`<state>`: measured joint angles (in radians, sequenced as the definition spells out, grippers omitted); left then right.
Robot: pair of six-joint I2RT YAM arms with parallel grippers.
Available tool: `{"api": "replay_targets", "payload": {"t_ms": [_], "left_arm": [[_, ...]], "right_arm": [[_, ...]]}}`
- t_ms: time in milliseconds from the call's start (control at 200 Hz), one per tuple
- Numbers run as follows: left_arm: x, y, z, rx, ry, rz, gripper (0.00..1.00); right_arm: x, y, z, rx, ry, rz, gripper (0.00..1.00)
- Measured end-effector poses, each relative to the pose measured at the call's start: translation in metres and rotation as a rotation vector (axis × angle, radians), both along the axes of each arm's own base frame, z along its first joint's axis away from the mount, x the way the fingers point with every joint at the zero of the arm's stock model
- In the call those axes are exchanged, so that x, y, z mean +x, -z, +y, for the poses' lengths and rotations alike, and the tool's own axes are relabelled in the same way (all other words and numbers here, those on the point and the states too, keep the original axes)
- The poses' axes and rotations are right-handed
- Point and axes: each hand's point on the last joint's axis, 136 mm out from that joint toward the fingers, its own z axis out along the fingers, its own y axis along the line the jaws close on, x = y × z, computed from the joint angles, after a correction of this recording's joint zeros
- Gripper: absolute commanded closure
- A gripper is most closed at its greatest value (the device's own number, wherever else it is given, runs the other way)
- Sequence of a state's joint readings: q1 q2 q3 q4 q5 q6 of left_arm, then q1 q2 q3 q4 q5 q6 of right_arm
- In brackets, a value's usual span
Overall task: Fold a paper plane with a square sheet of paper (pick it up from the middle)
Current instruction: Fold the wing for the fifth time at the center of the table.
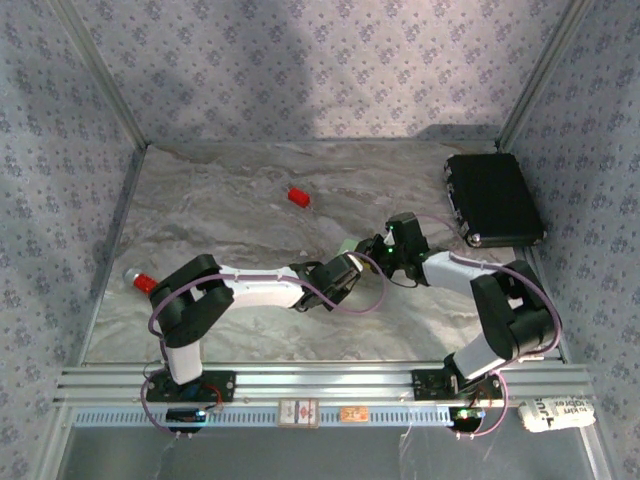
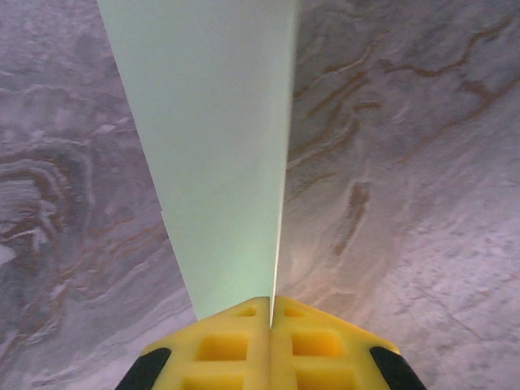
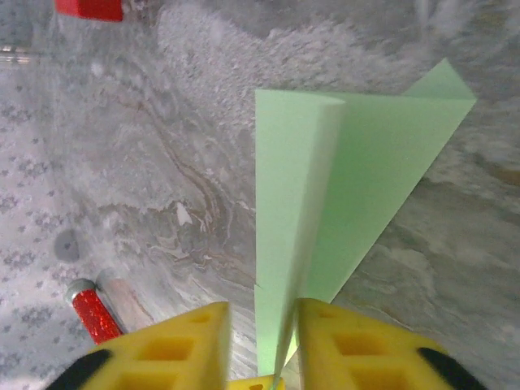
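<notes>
The pale-green sheet of paper (image 2: pixel 211 146) is folded into a narrow, creased paper plane shape and held above the marble table between both arms. My left gripper (image 2: pixel 270 302) is shut on its lower edge, with the yellow fingers (image 2: pixel 223 345) pressed together on the fold. My right gripper (image 3: pixel 262 313) stands open around the paper (image 3: pixel 382 162). The folded edge runs through the gap, close to the right finger (image 3: pixel 349 341). A pointed flap spreads to the upper right. In the top view both grippers meet mid-table, left gripper (image 1: pixel 352 266), right gripper (image 1: pixel 374 252), with a sliver of paper (image 1: pixel 347 245) showing.
A small red block (image 1: pixel 299 197) lies behind the grippers on the table (image 1: pixel 220 200). A red-capped object (image 1: pixel 143 281) lies at the left edge and a black case (image 1: pixel 493 198) at the back right. Patterned walls close three sides.
</notes>
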<state>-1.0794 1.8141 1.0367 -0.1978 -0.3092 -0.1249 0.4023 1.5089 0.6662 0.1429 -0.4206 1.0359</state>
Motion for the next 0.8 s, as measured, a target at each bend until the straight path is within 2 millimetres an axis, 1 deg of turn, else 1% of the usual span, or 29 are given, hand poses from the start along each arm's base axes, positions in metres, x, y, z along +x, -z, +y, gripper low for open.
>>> {"api": "replay_targets", "payload": {"t_ms": [20,135,235,355,525,620,800], "left_arm": [[-0.001,0.000,-0.001,-0.011,0.002,0.015,1.00],[-0.001,0.000,-0.005,-0.089,-0.004,0.095,1.00],[0.000,-0.002,-0.006,-0.161,-0.019,0.176,1.00],[0.002,-0.003,-0.007,-0.232,-0.036,0.253,1.00],[-0.003,-0.004,-0.013,-0.313,-0.035,0.346,1.00],[-0.005,-0.005,-0.014,-0.347,-0.038,0.391,1.00],[-0.006,-0.007,-0.018,-0.401,-0.039,0.449,1.00]], "right_arm": [[0.000,-0.001,-0.002,-0.009,-0.001,-0.007,0.57],[-0.001,-0.010,-0.014,-0.039,0.010,-0.033,0.47],[-0.002,-0.018,-0.022,-0.063,0.015,-0.056,0.44],[-0.002,-0.025,-0.028,-0.076,0.019,-0.078,0.42],[-0.002,-0.031,-0.035,-0.081,0.029,-0.092,0.41],[-0.002,-0.031,-0.036,-0.082,0.033,-0.089,0.41],[-0.007,-0.024,-0.037,-0.086,0.030,-0.073,0.41]]}}
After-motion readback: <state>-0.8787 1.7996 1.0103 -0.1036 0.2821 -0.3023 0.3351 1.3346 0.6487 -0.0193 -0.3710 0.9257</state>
